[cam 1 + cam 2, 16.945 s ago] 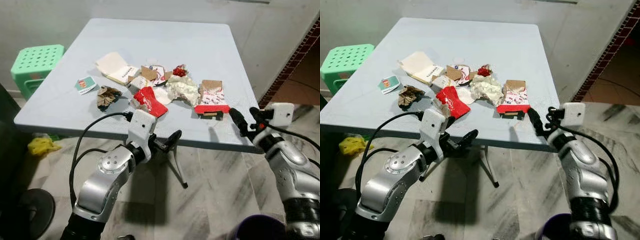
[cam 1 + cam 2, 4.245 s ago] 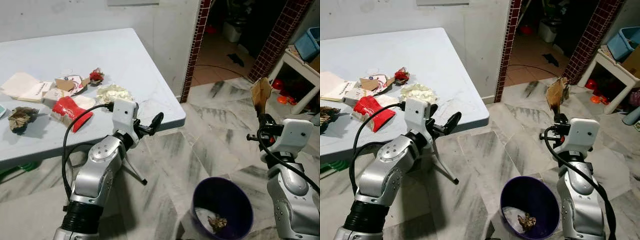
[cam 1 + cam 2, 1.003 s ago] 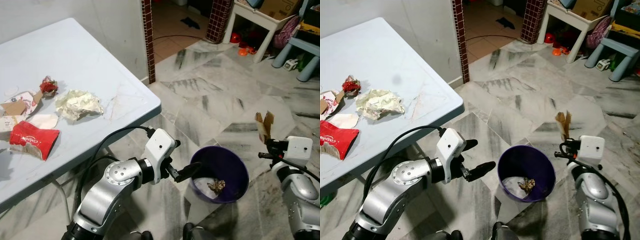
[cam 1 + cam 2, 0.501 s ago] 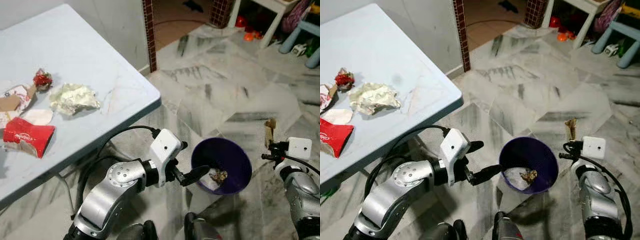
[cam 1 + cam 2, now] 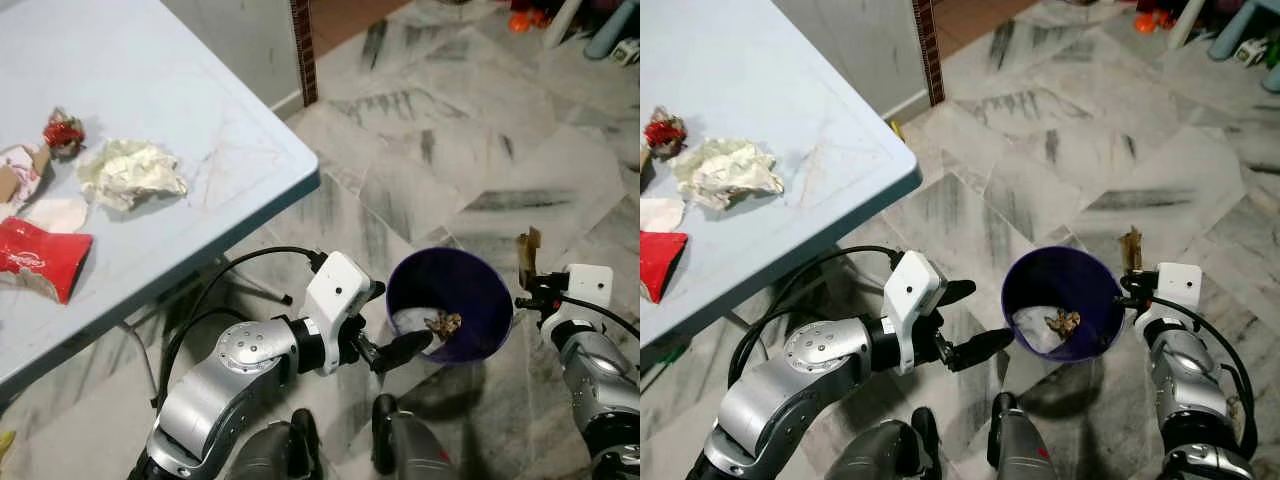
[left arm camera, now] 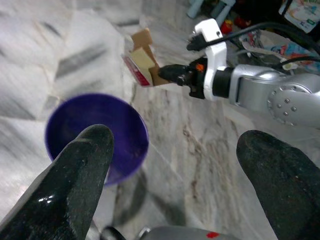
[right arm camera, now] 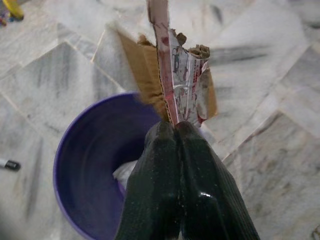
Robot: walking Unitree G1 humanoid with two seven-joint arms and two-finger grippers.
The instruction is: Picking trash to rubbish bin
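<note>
Nearest me, my left claw [image 5: 400,350] hangs released, its two glossy black fingers spread wide beside the round purple plastic bin [image 5: 452,290] on the grey-veined marble floor [image 5: 440,150]. White crumpled paper and a brown scrap lie inside the bin. My right claw [image 7: 175,127] is clenched on a torn strip of brown corrugated cardboard with red-and-white print [image 7: 172,85], upright just past the bin's rim. Farther left, the pale blue table [image 5: 180,60] carries a crumpled cream paper wad [image 5: 130,172] and a red wrapper [image 5: 40,260]
</note>
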